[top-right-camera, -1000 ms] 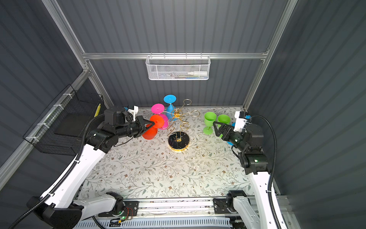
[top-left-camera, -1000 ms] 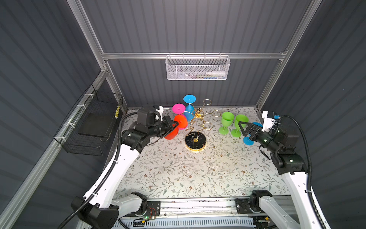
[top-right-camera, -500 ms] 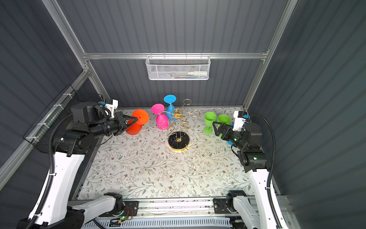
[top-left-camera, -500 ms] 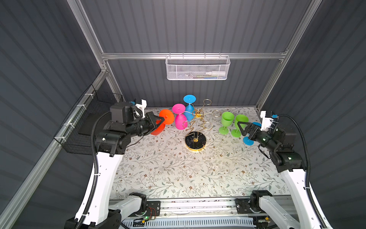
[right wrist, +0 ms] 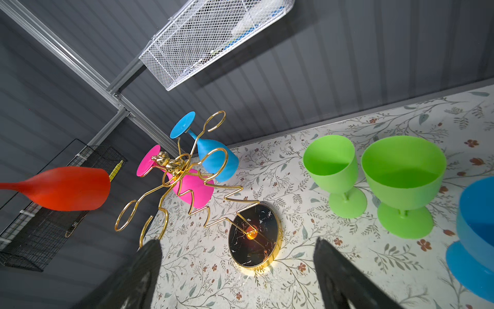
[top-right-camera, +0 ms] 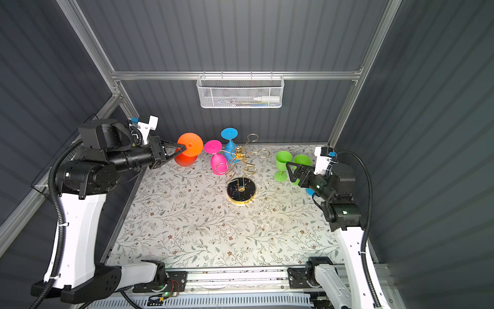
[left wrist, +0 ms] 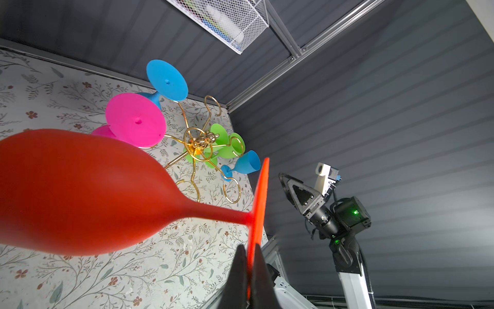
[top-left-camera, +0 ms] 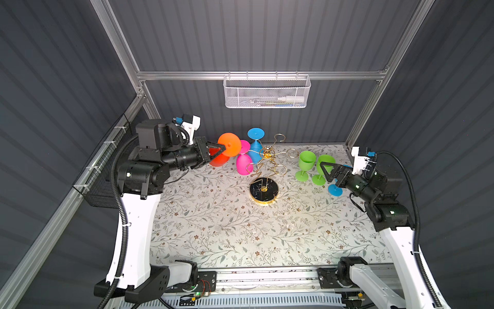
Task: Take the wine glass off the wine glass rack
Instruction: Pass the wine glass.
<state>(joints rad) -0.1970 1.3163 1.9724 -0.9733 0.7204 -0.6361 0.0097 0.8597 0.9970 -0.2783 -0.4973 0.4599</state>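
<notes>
There were an orange wine glass [top-left-camera: 229,144], a pink wine glass [top-left-camera: 243,166], a green goblet [top-left-camera: 307,160]; the wine glass rack [top-left-camera: 267,154] was gold, the tabletop [top-left-camera: 213,227] floral.

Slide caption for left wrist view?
Left gripper pinches orange wine glass by its foot, clear of the wine glass rack holding a pink glass and a blue glass.
</notes>
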